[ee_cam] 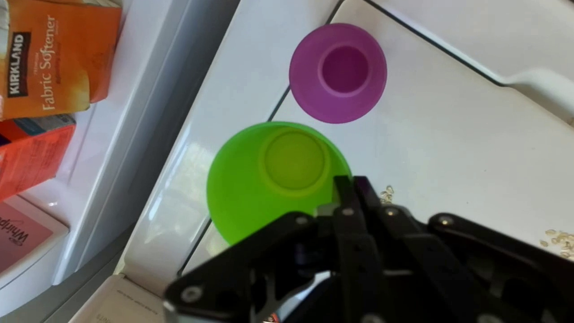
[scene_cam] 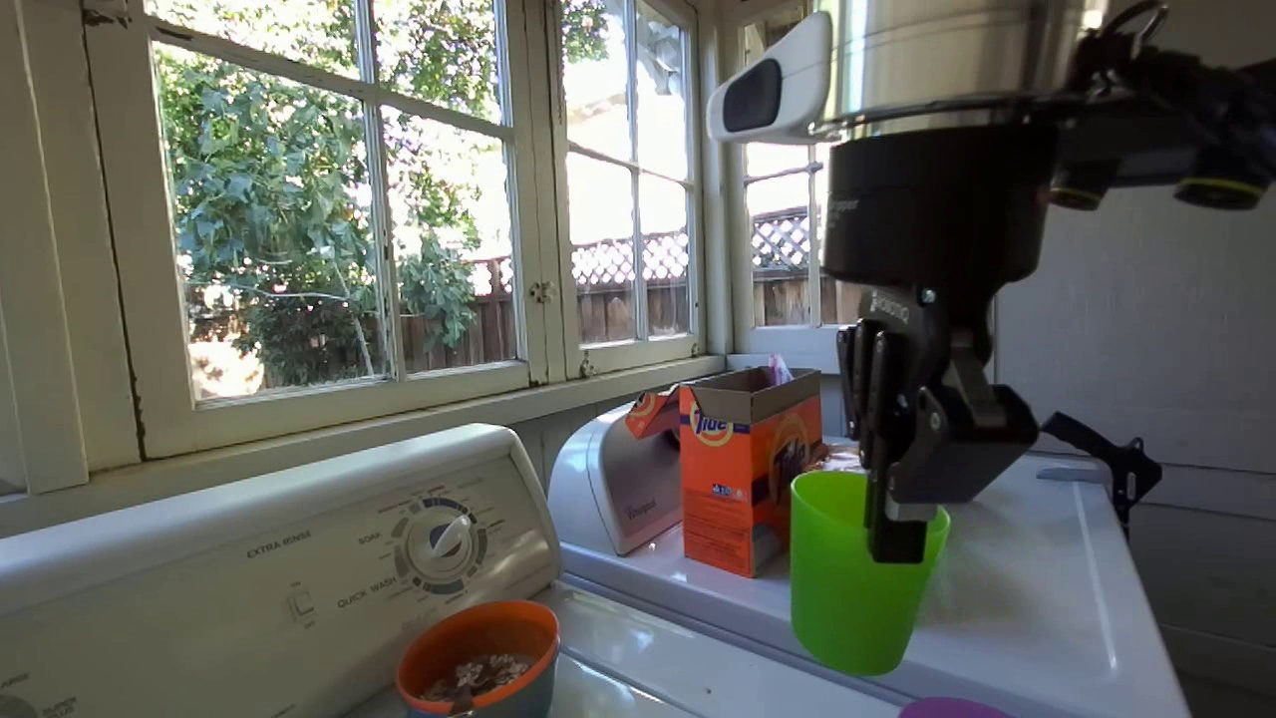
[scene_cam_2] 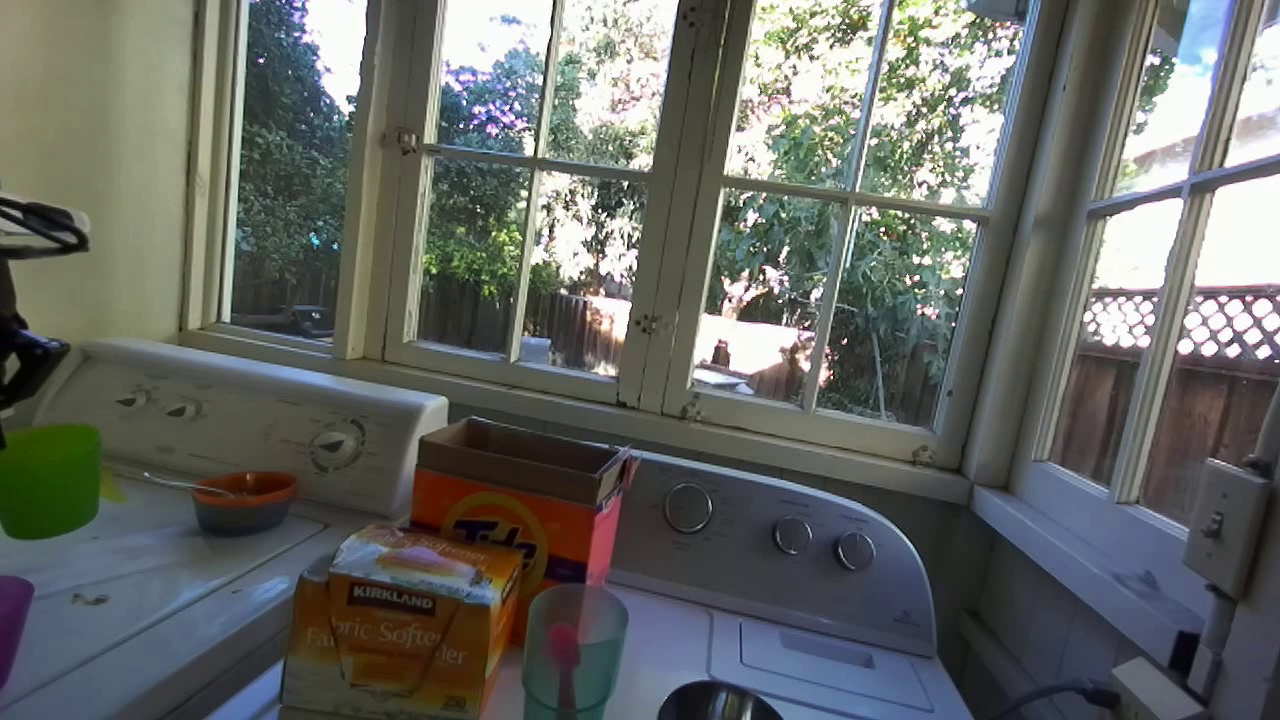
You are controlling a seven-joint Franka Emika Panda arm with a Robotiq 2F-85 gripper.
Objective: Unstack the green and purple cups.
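The unstacking can be judged mostly done: the green cup [scene_cam: 862, 608] and the purple cup [ee_cam: 338, 74] are seen apart, neither nested in the other. In the wrist view the green cup is shown near the middle of the frame with its mouth toward the camera; the purple cup is shown at upper centre, apparently upright on the washing machine [ee_cam: 448, 134]. The gripper [ee_cam: 352, 179] is pressed together on the rim of the green cup, the thin wall being pinched between its fingers. In an exterior view the green cup is held at the lower right of the frame, seemingly off the surface and slightly tilted, and only a sliver of the purple cup is shown at the bottom edge.

What is left, it is judged, is for the green cup to be lowered, set down and released beside the purple cup, which should not be clipped on the way.

Loose flakes [ee_cam: 563, 238] are scattered at the right of the wrist view, and that patch is best avoided. A bowl with an orange rim [scene_cam: 478, 658] could be knocked at bottom centre of an exterior view. The second white appliance [scene_cam: 1037, 568] is crowded by the Tide box [scene_cam: 750, 489], the fabric softener box [scene_cam_2: 400, 630], a teal cup [scene_cam_2: 575, 650] and a metal vessel [scene_cam_2: 718, 702]
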